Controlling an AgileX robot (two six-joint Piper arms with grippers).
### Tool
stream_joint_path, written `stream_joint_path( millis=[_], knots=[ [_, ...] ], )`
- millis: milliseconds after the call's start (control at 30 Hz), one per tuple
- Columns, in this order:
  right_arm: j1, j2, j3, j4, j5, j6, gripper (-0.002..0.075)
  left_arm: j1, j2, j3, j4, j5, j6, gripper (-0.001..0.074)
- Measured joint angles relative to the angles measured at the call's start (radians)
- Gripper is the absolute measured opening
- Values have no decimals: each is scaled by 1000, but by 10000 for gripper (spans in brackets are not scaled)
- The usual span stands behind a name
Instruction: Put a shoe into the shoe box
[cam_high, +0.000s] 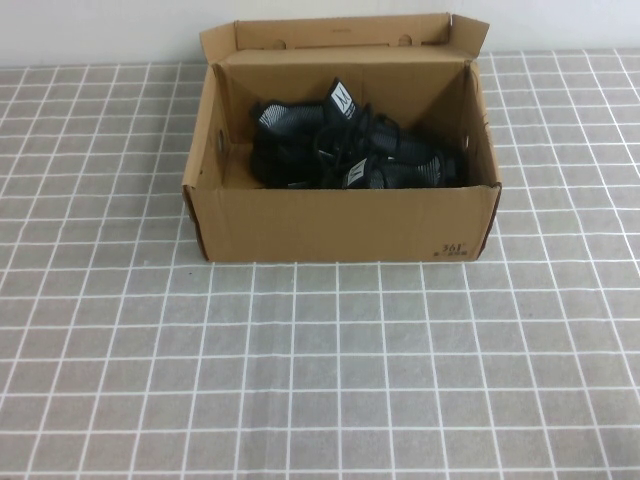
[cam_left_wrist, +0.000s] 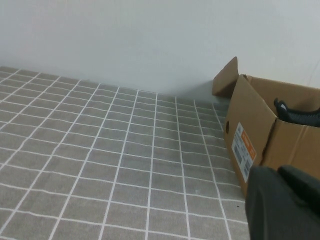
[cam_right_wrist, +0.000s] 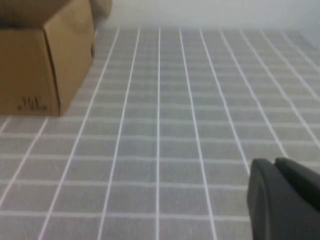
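Inside shoe box, shoe, left gripper parked, right gripper moving.

The shoe box sits toward the back of the counter, lid flap open behind it. In it lie the shoe and its mate, touching. Left tool and right tool hover over the counter, apart from the box.

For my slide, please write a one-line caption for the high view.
Open shoe box on gridded table holds black shoes; left gripper and right gripper are outside this view.
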Motion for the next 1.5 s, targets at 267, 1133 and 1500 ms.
stream_joint_path(
  millis=[267, 1133, 1500],
  knots=[
    [0, 0, 0, 46, 107, 0, -16, 0, 0, 0, 0, 0, 0, -1],
    [0, 0, 0, 55, 111, 0, -16, 0, 0, 0, 23, -37, -3, -1],
    [0, 0, 0, 55, 111, 0, -16, -21, -28, 0, 1391, -12, -1274, -1]
  ],
)
